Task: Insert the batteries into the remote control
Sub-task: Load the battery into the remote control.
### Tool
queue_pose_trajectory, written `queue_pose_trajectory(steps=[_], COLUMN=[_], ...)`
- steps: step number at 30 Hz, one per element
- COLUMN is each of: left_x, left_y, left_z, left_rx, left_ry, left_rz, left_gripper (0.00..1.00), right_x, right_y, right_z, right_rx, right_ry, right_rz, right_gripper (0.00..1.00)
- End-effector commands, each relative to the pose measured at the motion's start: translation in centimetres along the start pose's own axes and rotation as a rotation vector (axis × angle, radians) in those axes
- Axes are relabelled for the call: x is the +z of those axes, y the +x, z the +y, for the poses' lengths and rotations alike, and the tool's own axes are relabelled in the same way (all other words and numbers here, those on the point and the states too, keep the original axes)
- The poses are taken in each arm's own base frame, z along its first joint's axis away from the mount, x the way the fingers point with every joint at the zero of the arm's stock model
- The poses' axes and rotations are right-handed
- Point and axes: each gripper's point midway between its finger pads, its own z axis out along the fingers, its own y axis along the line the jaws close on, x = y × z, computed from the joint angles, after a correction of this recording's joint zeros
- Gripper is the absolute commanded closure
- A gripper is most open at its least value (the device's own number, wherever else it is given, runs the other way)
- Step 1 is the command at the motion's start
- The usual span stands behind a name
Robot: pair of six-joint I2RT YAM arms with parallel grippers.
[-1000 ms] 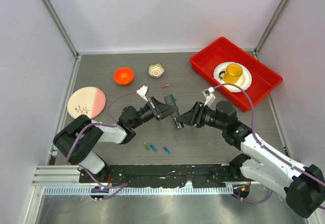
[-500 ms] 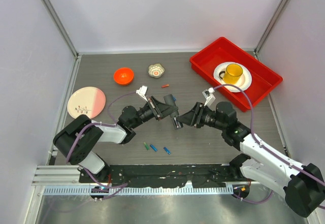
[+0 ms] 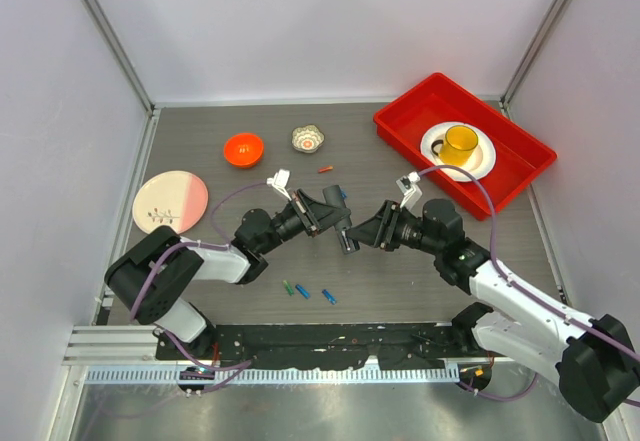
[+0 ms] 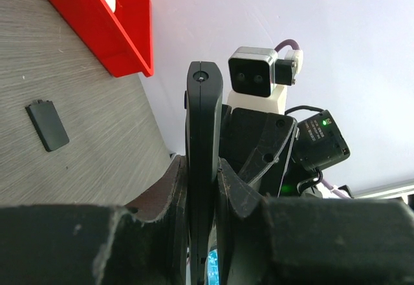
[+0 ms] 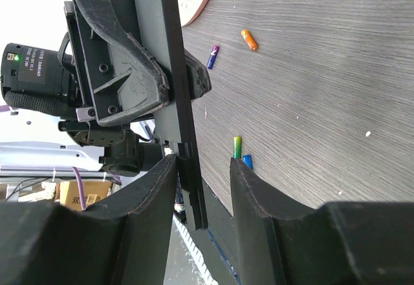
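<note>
White-and-black left arm (image 3: 215,261), matching right arm (image 3: 520,306), purple cables (image 4: 284,43), black gripper fingers (image 5: 255,198), green status light (image 4: 321,123)

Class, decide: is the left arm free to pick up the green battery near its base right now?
Probably not. The left end effector is shut on the remote control, so it would need to release that first; the green battery itself lies uncovered.

red tray (image 3: 402,121), orange bowl (image 3: 243,148), blk remote (image 4: 204,123)

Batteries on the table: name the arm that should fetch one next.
Right, probably. The left gripper is shut on the remote; the right gripper grips nothing, jaws open astride the remote's end, free to fetch the batteries.
</note>
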Motion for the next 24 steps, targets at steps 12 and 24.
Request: queue_pose_trajectory(steps=[12, 24], left_x=[-1.0, -5.4], left_y=[-2.4, -5.0], left_z=[-6.6, -4.5], left_rx=[0.104, 0.09], left_ry=[0.263, 0.2], left_rz=[-0.12, -0.15], left_gripper=[1.0, 1.0], right_x=[-1.7, -4.1], right_y=[-2.1, -6.3], right_z=[1.7, -5.6], right_rx=[-0.069, -0.255], right_ry=[0.024, 0.49], right_rz=[-0.052, -0.153], right_gripper=[0.37, 0.28])
